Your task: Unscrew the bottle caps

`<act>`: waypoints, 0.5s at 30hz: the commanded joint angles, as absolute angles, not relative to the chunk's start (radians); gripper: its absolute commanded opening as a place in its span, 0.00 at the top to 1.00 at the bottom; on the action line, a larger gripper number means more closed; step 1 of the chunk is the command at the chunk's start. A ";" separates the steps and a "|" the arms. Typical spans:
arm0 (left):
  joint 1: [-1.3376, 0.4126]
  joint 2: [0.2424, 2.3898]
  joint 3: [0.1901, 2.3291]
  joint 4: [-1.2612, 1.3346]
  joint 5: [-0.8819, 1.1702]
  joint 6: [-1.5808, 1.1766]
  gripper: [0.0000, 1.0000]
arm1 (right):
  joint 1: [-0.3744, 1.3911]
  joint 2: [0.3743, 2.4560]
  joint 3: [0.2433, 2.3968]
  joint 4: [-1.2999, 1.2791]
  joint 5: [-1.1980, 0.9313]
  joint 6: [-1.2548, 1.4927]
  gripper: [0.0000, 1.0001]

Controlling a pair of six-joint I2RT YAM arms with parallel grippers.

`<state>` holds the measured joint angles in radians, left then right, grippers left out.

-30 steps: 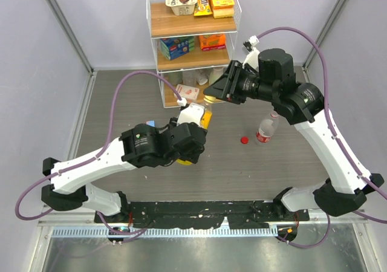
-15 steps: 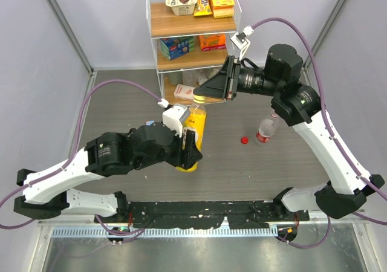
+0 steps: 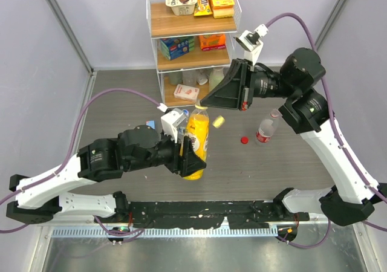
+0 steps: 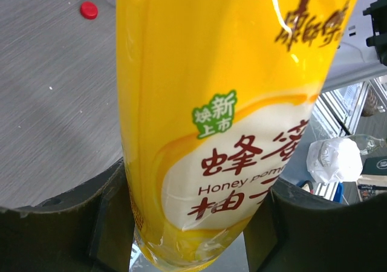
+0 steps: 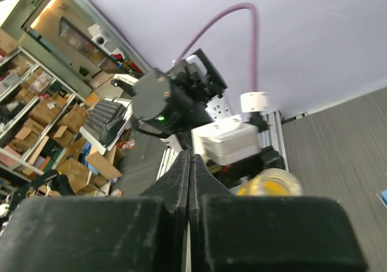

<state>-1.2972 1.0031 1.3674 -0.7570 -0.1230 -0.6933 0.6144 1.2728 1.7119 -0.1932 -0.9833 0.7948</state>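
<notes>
Left gripper [image 3: 190, 152] is clamped partway closed on the yellow-orange juice bottle [image 3: 197, 140], one finger on each side of the lower body; the left wrist view shows the same grip, with the dark fingers [image 4: 106, 220] pressed against the yellow label of the bottle [image 4: 224, 103]. The bottle is upright, a bit tilted, near table centre, and its mouth is open with no cap on. A small yellow cap [image 3: 218, 122] shows at 3 o'clock of the bottle neck, close by; can't tell whether it is lying on the table [image 3: 121, 97] or off it. Right gripper [image 3: 207, 99] is at 12 o'clock of the bottle mouth, just above it, with its jaws pressed together and nothing between them. The right wrist view confirms this: the right gripper [image 5: 188, 176] has its fingers meeting, and the open yellow bottle mouth [image 5: 270, 184] is off to 3 o'clock, apart from the tips. The clear bottle with red label [image 3: 265, 130] stands at 3 o'clock of the juice bottle, well apart, with its top by the right arm. The red cap [image 3: 244, 140] lies loose on the table just at 9 o'clock of that bottle, also seen in the left wrist view [image 4: 89, 9]. Wire shelf rack [image 3: 193, 39] with boxes is at 12 o'clock, at the far edge.
</notes>
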 commanded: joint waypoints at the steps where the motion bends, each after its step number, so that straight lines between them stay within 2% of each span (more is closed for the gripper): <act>1: -1.289 1.008 1.370 -0.741 -0.124 -0.712 1.00 | 0.611 1.216 1.712 -0.100 -1.039 0.816 0.98; 3: -1.290 1.009 1.373 -0.752 -0.141 -0.712 1.00 | 0.591 1.204 1.704 -0.098 -1.005 0.824 0.87; 4: -1.290 1.012 1.373 -0.755 -0.147 -0.709 1.00 | 0.577 1.198 1.701 -0.104 -0.991 0.825 0.85; 5: -1.290 1.014 1.374 -0.761 -0.158 -0.710 1.00 | 0.568 1.193 1.698 -0.106 -0.964 0.833 0.77; 9: -1.292 1.025 1.387 -0.807 -0.202 -0.721 1.00 | 0.558 1.190 1.700 -0.178 -0.882 0.795 0.60; 14: -1.290 1.025 1.394 -0.836 -0.262 -0.738 1.00 | 0.557 1.190 1.697 -0.303 -0.786 0.733 0.45; 15: -1.290 1.025 1.394 -0.841 -0.279 -0.745 1.00 | 0.557 1.189 1.695 -0.319 -0.778 0.727 0.37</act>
<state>-1.2930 1.0294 1.3640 -0.8246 -0.2020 -0.7208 0.5606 1.1976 1.6974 -0.2352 -0.8703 0.7860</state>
